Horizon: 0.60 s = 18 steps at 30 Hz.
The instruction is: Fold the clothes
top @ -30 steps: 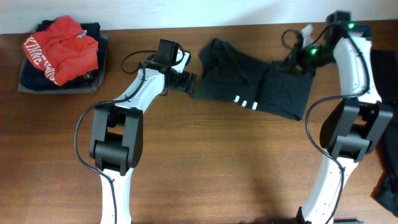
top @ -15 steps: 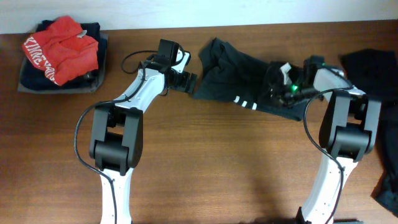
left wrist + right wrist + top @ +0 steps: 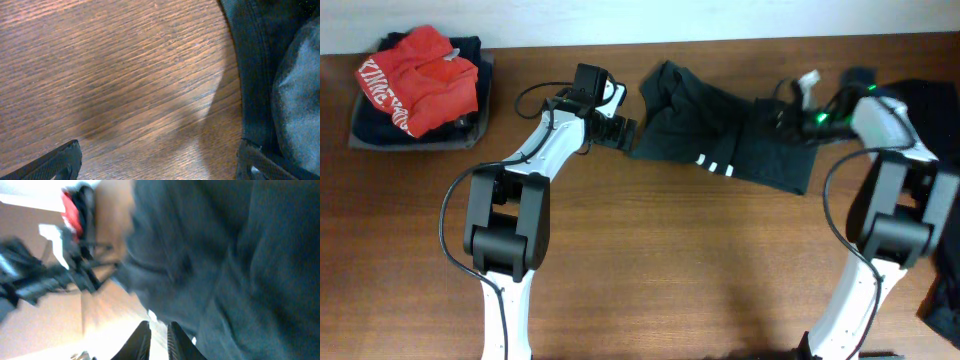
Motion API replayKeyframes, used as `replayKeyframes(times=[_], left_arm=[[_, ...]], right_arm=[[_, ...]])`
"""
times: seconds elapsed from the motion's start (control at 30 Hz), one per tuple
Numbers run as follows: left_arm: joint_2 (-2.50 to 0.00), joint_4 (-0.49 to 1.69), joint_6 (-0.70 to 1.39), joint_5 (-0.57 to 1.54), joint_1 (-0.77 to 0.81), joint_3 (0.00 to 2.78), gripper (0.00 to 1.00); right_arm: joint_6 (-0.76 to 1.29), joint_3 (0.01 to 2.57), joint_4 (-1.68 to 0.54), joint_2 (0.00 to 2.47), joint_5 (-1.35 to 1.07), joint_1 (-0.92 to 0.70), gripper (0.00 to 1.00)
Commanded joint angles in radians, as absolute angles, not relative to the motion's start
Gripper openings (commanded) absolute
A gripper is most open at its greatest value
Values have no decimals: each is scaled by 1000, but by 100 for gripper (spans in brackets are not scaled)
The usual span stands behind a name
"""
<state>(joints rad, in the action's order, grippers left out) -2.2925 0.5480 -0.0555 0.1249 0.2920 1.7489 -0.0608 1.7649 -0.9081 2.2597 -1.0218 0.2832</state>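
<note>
**Overhead and wrist views.** At the upper left of the worktop (image 3: 670, 260), a grey tray (image 3: 355, 135) held a red garment (image 3: 420, 75). Its white lettering was too small for us to read, and it lay over darker folded cloth (image 3: 465, 45). More black cloth (image 3: 930, 100) lay at the right edge.

We found the dark T-shirt (image 3: 720, 125) crumpled at the upper centre, with three short white marks (image 3: 715, 164) near its lower edge.

The left claw (image 3: 625, 133) (image 3: 160, 160) sat at the shirt's left edge, its fingers wide apart and empty. The right claw (image 3: 785, 115) (image 3: 159, 340) stood over the shirt's right part. In the blurred wrist view its fingers showed a slim gap, and we could not tell whether they pinched cloth.
</note>
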Motion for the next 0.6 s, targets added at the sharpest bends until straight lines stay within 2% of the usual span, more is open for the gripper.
replayKeyframes(times=[0.0,0.33,0.57], left_arm=[[-2259,551,-44,143,287,1755,99],[-2259,551,-44,143,287,1755,99],[-2259,551,-44,143,287,1755,99]], right_arm=[[-17,1834,-866,2198,-1056,315,22],[-4,1833,-792,2322,-1051,303,24],[65,1833,-662,2467,-1041,303,25]])
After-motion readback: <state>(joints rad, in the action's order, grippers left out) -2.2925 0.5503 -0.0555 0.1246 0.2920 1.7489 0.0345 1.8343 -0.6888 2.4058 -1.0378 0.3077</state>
